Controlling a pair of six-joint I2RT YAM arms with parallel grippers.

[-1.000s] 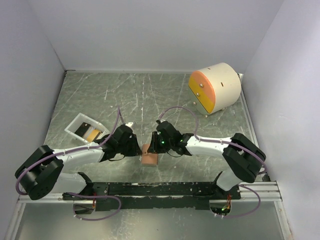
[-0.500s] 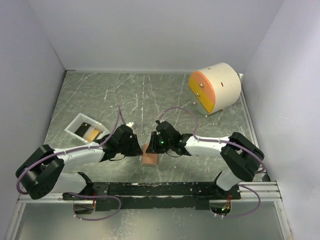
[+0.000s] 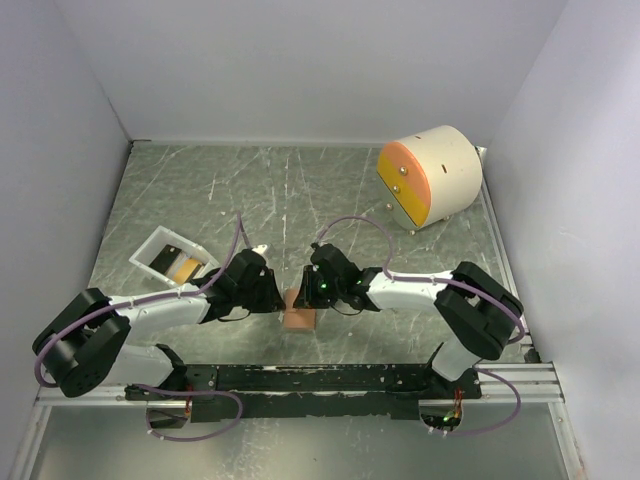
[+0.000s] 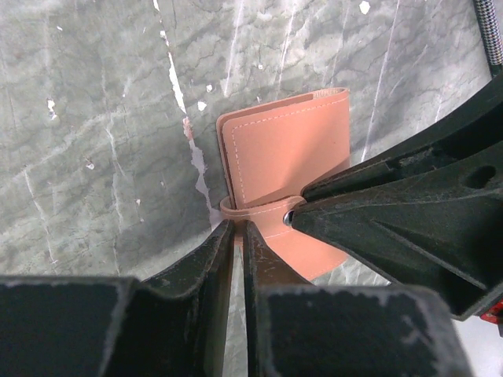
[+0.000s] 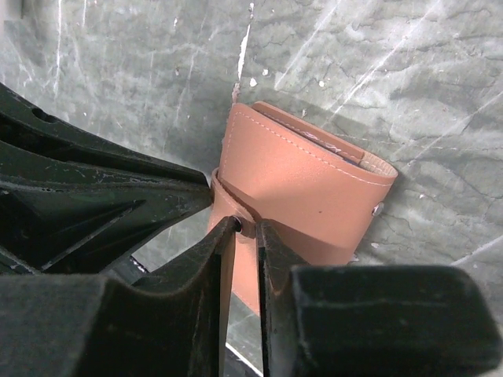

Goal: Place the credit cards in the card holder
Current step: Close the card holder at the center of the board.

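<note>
The salmon card holder (image 3: 299, 318) lies folded on the table between my two grippers. In the left wrist view the card holder (image 4: 283, 149) shows its stitched cover and a strap with a snap stud. My left gripper (image 4: 238, 225) is shut on the holder's near edge, beside the strap. My right gripper (image 5: 250, 225) is closing on the strap tab with the stud on the card holder (image 5: 306, 181). From above, the left gripper (image 3: 280, 297) and right gripper (image 3: 304, 290) meet tip to tip over the holder. Two credit cards (image 3: 178, 263), one dark and one orange, lie in the white tray.
The white tray (image 3: 150, 245) sits on the left of the table, just behind my left arm. A big cream cylinder with an orange face (image 3: 430, 175) stands at the back right. Grey walls close in the table on three sides.
My right gripper's jaws have narrowed onto the strap tab, and the right arm has edged slightly left. The left arm and the card holder have stayed in place.
</note>
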